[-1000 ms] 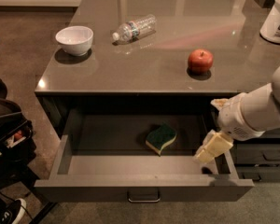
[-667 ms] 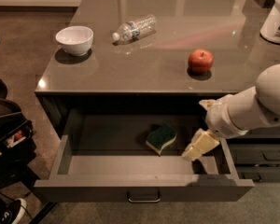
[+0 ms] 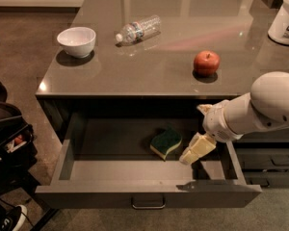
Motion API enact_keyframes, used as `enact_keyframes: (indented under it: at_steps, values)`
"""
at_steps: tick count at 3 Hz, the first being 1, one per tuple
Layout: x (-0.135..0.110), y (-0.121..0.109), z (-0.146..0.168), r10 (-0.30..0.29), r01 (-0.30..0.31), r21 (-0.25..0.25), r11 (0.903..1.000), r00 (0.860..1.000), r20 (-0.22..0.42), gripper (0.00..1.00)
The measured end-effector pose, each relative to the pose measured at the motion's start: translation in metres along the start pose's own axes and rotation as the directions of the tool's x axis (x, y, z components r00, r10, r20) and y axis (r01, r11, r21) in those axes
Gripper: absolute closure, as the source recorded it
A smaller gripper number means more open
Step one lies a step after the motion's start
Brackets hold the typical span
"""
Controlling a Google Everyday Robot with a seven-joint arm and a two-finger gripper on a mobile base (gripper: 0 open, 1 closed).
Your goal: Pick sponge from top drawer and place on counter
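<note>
The sponge [image 3: 165, 143] lies on the floor of the top drawer [image 3: 108, 139], right of the middle and nearer the back wall than the front panel, green side up with the pale yellow foam showing along its near edge. The drawer is pulled well out from under the table [image 3: 135, 69], and its small metal handle [image 3: 148, 204] sits at the centre of the front panel. The end effector [image 3: 195, 151] hangs inside the drawer just beside the sponge's right end, angled down and to the left from the white arm [image 3: 260, 107]. It is fully open, and it grips nothing. On the table stand a white bowl [image 3: 76, 41] at the left, a clear water bottle [image 3: 138, 29] lying on its side, a red apple [image 3: 206, 63] and a white container [image 3: 285, 20] at the far right edge.
</note>
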State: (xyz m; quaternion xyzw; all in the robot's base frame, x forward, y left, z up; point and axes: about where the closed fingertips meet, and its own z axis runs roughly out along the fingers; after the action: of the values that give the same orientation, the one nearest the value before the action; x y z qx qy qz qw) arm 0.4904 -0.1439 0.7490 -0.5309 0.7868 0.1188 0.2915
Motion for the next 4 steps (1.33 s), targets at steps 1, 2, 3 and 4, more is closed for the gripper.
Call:
enact_keyframes:
  at_steps: [1,2,3,4]
  values:
    - [0.003,-0.011,0.015,0.024,-0.025,0.031,0.9992,0.999,0.038,0.00]
    - [0.005,-0.026,0.046,0.047,-0.051,0.046,0.9976,0.995,0.085,0.00]
    - [0.016,-0.032,0.074,0.092,-0.095,0.026,0.9952,0.991,0.098,0.00]
    - [0.026,-0.033,0.095,0.136,-0.137,0.003,0.9905,0.986,0.096,0.00]
